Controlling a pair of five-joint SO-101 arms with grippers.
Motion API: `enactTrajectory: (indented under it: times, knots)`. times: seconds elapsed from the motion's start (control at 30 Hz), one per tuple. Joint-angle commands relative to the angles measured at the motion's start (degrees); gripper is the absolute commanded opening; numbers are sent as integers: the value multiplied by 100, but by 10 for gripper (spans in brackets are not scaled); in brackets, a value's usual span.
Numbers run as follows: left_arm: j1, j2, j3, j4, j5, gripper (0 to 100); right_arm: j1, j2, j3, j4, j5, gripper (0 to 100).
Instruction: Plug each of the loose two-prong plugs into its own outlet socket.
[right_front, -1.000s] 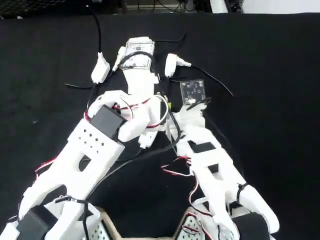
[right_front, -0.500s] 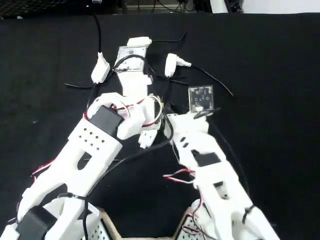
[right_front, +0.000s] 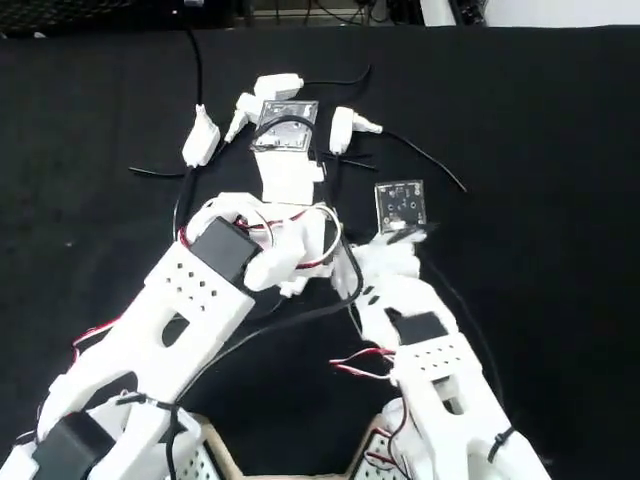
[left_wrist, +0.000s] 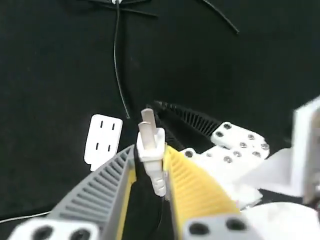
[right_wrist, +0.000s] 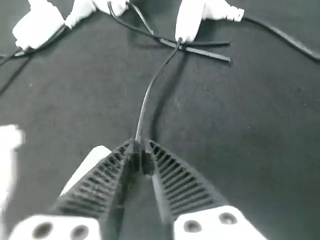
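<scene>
Left arm: the left gripper (left_wrist: 150, 152) has its jaws drawn in to the width of a white two-prong plug (left_wrist: 151, 139) and clamps it across the flat sides. The prongs (left_wrist: 146, 116) stand clear beyond the jaw tips, with nothing touching them.

The outlet socket (left_wrist: 103, 140) is a small white block with its slotted face showing, lying on the black table cover (right_front: 560, 150). It sits just beside the grey ribbed jaw, off to that jaw's outer side and a little short of the prong tips. It is not touching the plug.

Right arm: the right gripper (right_wrist: 141, 148) has its jaws all but closed, with the tips empty, short of a thin black cord (right_wrist: 156, 80). The cord runs straight ahead of the tips to a white cord-end piece (right_wrist: 191, 16); I can't tell whether that is a plug or a socket. A pale block (right_wrist: 87, 167) lies close against one jaw, too blurred to name.

Handling, my read:
- The plug looks light, hard-shelled and smooth. The present hold on the flats behind the prongs seems the right one.
- The prongs are thin metal and likely to bend if they meet the slots askew.
- The socket looks light enough to skid on the cover when pushed, so it probably wants bracing.
- The cord is limp. It gives no real support and may tug its end piece sideways.
</scene>
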Motion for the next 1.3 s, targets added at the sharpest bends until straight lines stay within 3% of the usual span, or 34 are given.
enactTrajectory:
  times: [0.0,0.27,0.5,0.6,0.83,0.97,1.13,1.27]
  knots:
    - [22,-589,-347,53,44,29,-536,-92,-699,818,510,12]
    - [-330,-2470,453,105,26,29,-1345,-57,-1719,2268,1204,12]
    - [-338,-3455,857,97,26,29,-1618,1420,-2492,2382,1644,12]
    - [-611,-3508,892,114,26,29,-1556,2229,-3064,2400,1442,12]
    - [-708,-3895,971,141,26,29,-202,3565,-4462,2514,1204,12]
    - [-725,-4316,1112,114,26,29,176,4171,-5068,2497,1213,12]
    - [-699,-4387,1235,88,26,29,167,5174,-5868,2532,1134,12]
    - [-699,-4290,1455,-193,44,29,-352,6105,-6879,3288,976,12]
